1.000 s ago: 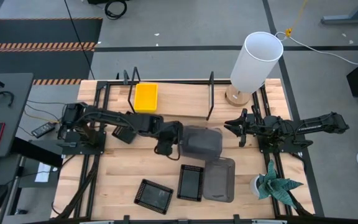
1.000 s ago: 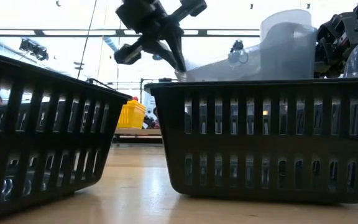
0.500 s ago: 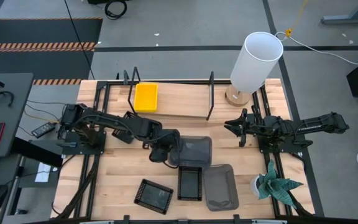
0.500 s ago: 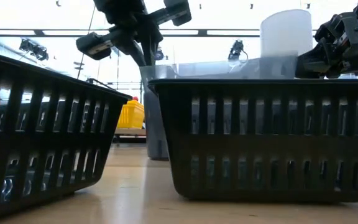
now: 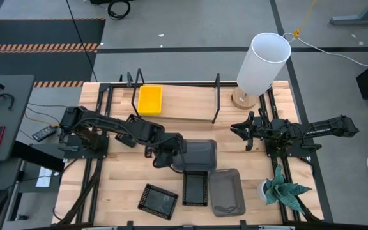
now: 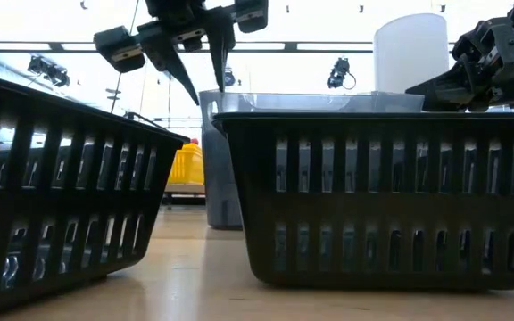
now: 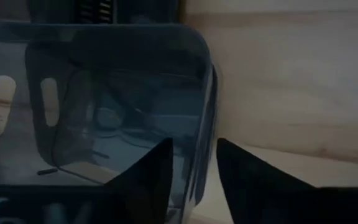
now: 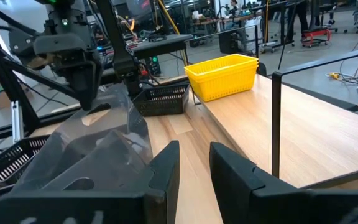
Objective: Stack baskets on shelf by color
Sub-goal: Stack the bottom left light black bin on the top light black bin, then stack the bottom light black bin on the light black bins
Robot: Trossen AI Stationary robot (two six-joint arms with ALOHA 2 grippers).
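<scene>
Wooden worktop (image 5: 120,179) carries the shelf (image 5: 190,105) at its far edge, with two nested yellow baskets (image 5: 149,100) on the shelf board. We see a grey basket (image 5: 197,155) resting mid-worktop; the left claw (image 5: 168,158) sits at its rim, fingers (image 6: 178,73) parted on either side of the wall, so we read it as open, gripping nothing. A second grey basket (image 5: 227,192) lies nearer the front, beside two black mesh baskets (image 5: 195,188) (image 5: 158,200). The right claw (image 5: 238,130) waits apart, fingers partly spread, empty.
</scene>
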